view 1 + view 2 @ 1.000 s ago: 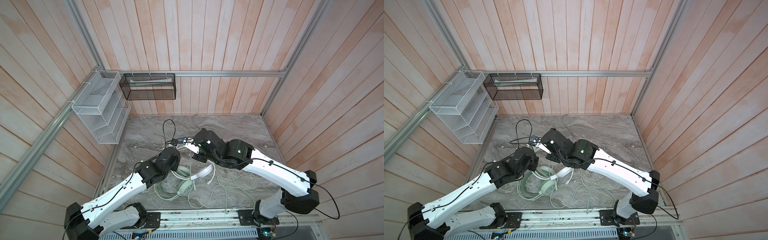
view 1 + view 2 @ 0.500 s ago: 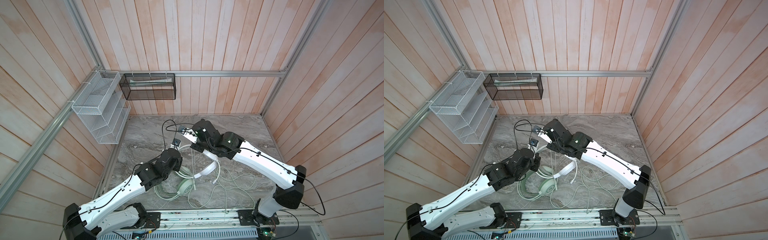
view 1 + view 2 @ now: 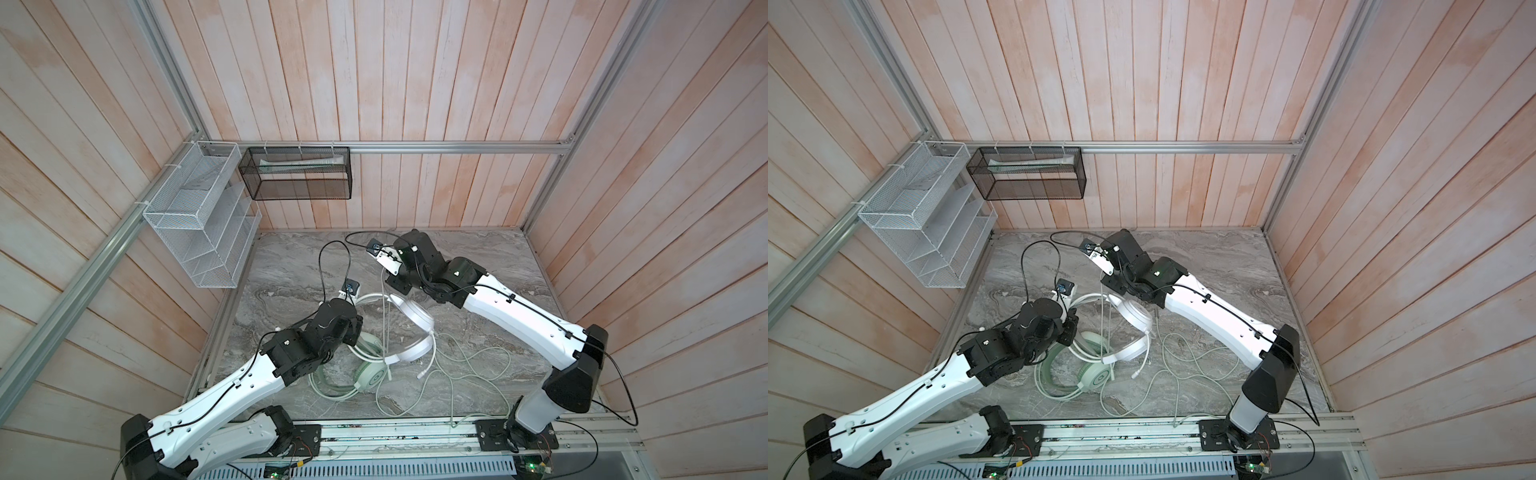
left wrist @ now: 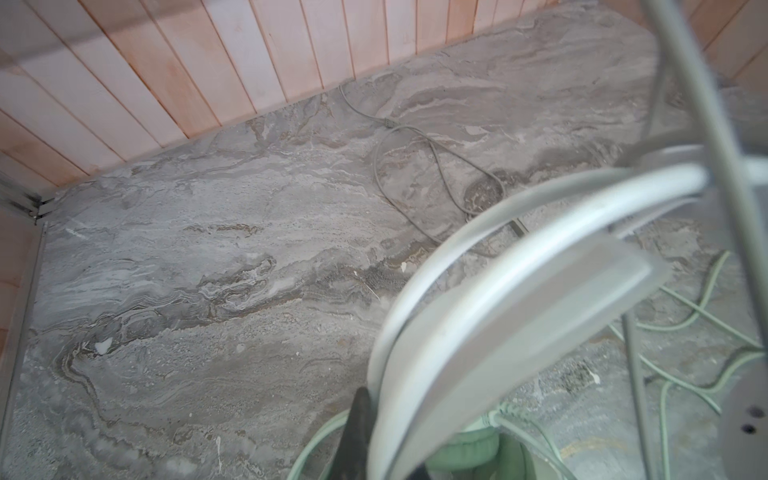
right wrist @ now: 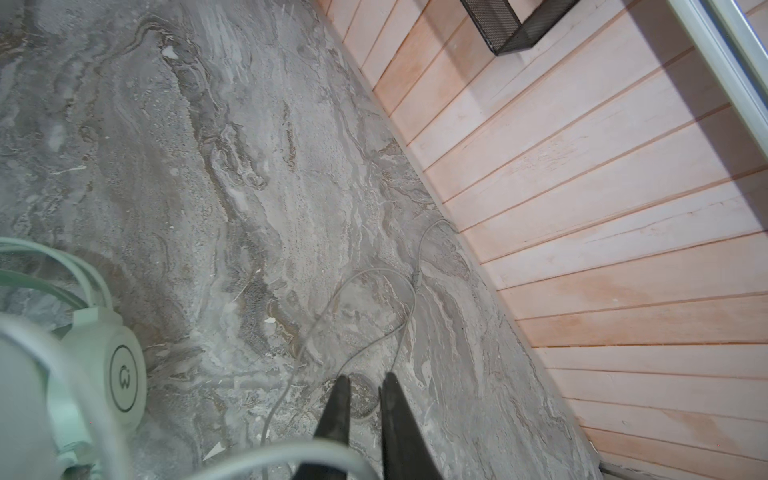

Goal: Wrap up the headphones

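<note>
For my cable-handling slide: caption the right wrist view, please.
Right gripper, fingers slightly parted, over a grey cable looped on the marble tabletop; mint green headset nearby.

You are working on a grey marbled tabletop [image 3: 478,266], and the mint green headset [image 3: 372,376] lies flat on it near the front rail. Its pale green cable [image 4: 663,432] sprawls in loose loops over the stone just beside that headset, on the right in both top views. Beyond the headset, toward the wooden back wall, a thin grey cable [image 4: 388,124] lies looped on the surface.
</note>
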Motion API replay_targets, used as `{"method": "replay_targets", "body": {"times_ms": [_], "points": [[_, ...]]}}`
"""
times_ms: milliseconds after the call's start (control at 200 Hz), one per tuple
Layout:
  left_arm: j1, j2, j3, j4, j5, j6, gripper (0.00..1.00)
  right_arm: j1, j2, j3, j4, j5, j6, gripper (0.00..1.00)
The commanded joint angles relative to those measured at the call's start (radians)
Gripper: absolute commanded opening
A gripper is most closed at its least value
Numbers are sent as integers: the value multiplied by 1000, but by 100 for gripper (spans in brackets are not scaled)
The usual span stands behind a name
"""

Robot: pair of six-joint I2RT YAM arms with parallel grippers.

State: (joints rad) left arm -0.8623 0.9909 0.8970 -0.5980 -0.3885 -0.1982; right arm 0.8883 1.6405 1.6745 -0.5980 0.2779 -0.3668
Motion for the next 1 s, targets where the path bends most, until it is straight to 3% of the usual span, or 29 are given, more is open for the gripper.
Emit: {"method": "replay_targets", "body": {"times_ms": [0,420,725,855,995], "points": [[-7,-28,27,-1,57,-4,0,-32,-42,-21,88,-27,32,22],[-7,-34,231,-158,54,-40,0,-117,-134,-257,276,-167,125,21],[-7,72,415,-365,10,-107,0,-242,-262,-523,559,-373,257,48],[-7,118,503,-461,6,-145,0,-322,-319,-657,729,-496,350,53],[-6,161,595,-533,-11,-188,0,-327,-337,-763,893,-599,445,57]]}}
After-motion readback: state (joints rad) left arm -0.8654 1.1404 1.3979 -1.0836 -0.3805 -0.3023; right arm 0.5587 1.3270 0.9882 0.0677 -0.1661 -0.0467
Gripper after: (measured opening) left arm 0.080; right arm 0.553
